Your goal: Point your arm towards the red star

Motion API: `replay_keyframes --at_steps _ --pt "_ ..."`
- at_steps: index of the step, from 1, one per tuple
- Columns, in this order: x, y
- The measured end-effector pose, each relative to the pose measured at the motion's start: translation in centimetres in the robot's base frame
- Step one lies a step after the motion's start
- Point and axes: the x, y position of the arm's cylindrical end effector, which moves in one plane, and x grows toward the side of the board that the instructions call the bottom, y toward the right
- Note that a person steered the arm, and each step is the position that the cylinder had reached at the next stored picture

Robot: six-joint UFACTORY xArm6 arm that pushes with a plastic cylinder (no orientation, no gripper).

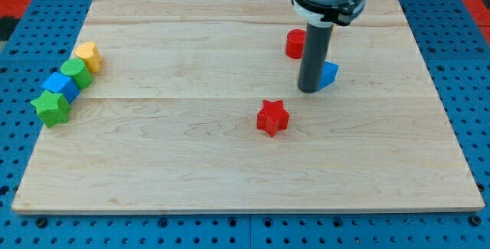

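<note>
Tool, a bare rod with nothing to grip, is standing with its tip (pixel 309 90) touching the blue block (pixel 329 73) toward the table's (pixel 191 165) top-right corner, the red star (pixel 272 117) sitting near centre, just below-left, unreached.

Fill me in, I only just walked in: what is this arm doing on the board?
A single robot arm ending in a dark rod is working over a wooden board. My tip sits beside a blue block and below a red block, near the view's top right. The red star lies apart, toward the view's lower left of my tip, untouched. A yellow block, green block, blue cube and green star cluster at the view's left edge.
</note>
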Motion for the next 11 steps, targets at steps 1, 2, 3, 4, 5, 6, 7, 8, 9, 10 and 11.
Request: replay_keyframes --at_steps 1,2,3,4,5,6,7,8,9,10,11 --pt "1.2 1.4" --pt "2.4 2.3" --pt "3.2 2.4" --pt "4.1 2.4" --pt "5.1 2.4" --pt "6.1 2.4" --pt "6.9 1.8" --pt "7.1 0.9" --pt "7.1 0.1" --pt "7.1 -0.8" --pt "7.1 -2.0"
